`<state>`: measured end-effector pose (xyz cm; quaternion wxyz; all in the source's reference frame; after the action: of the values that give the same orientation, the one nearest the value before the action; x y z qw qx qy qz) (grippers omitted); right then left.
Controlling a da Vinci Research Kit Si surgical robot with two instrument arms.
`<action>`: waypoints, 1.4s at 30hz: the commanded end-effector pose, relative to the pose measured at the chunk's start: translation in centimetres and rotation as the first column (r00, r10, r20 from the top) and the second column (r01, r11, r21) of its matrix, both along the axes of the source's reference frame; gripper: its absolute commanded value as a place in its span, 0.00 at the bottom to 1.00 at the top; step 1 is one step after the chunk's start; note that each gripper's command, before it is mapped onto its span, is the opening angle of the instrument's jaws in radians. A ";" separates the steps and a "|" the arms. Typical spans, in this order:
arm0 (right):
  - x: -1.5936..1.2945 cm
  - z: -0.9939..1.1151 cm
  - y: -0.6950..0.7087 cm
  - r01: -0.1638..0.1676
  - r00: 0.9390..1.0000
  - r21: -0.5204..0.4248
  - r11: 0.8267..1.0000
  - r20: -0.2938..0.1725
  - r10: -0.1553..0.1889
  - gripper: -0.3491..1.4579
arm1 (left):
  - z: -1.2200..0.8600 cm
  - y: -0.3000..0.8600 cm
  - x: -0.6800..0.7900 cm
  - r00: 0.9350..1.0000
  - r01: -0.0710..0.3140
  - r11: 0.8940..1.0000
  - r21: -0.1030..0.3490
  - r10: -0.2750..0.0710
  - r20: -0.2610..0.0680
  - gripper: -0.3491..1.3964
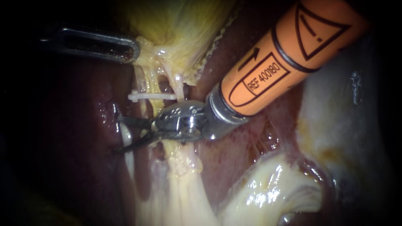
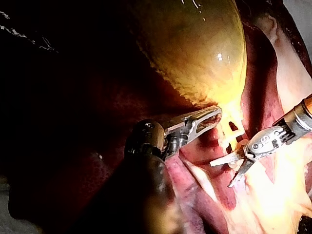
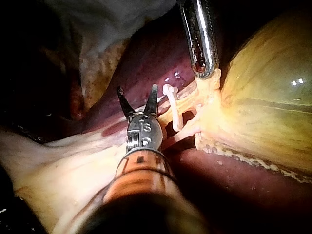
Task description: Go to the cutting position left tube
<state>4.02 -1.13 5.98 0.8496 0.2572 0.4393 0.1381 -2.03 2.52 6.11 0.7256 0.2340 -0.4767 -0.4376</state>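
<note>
My left instrument (image 1: 133, 50) comes in from the upper left, its jaws shut on the yellow neck of the gallbladder (image 1: 180, 25). Two pale tubes run down from there, the left tube (image 1: 140, 81) beside the right tube (image 1: 179, 83), and a white clip (image 1: 150, 96) lies across them. My right instrument (image 1: 117, 134), on an orange shaft, has two thin blades open just below the clip, with a pale stretch of the left tube between them. The right wrist view shows the open blades (image 3: 137, 97) beside the clip (image 3: 170, 105).
Dark red liver (image 1: 75, 125) lies to the left and behind the tubes. Pale fatty tissue (image 1: 268, 192) fills the lower right. In the left wrist view the gallbladder (image 2: 195, 48) bulges above my left instrument (image 2: 214, 116).
</note>
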 end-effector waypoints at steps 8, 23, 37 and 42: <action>-0.06 -0.09 -0.02 0.007 1.000 0.003 1.000 -0.004 -0.007 0.96 | 0.00 0.00 0.01 1.000 -0.001 1.000 0.000 0.001 0.000 0.00; -0.60 -0.50 0.08 0.025 1.000 0.035 0.999 -0.020 -0.025 0.97 | 0.00 0.01 0.04 1.000 -0.003 1.000 0.000 0.003 0.002 0.00; -0.97 -0.50 0.17 0.033 0.999 0.055 0.998 -0.024 -0.031 0.93 | 0.00 0.01 0.04 1.000 -0.003 1.000 0.000 0.003 0.002 0.00; -1.00 -0.46 0.20 0.031 0.999 0.060 0.998 -0.023 -0.030 0.92 | 0.00 0.01 0.04 1.000 -0.003 1.000 0.000 0.003 0.002 0.00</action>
<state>3.01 -0.93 5.51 0.8384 0.2916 0.4403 0.1347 -1.99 2.53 6.12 0.7258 0.2352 -0.4769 -0.4365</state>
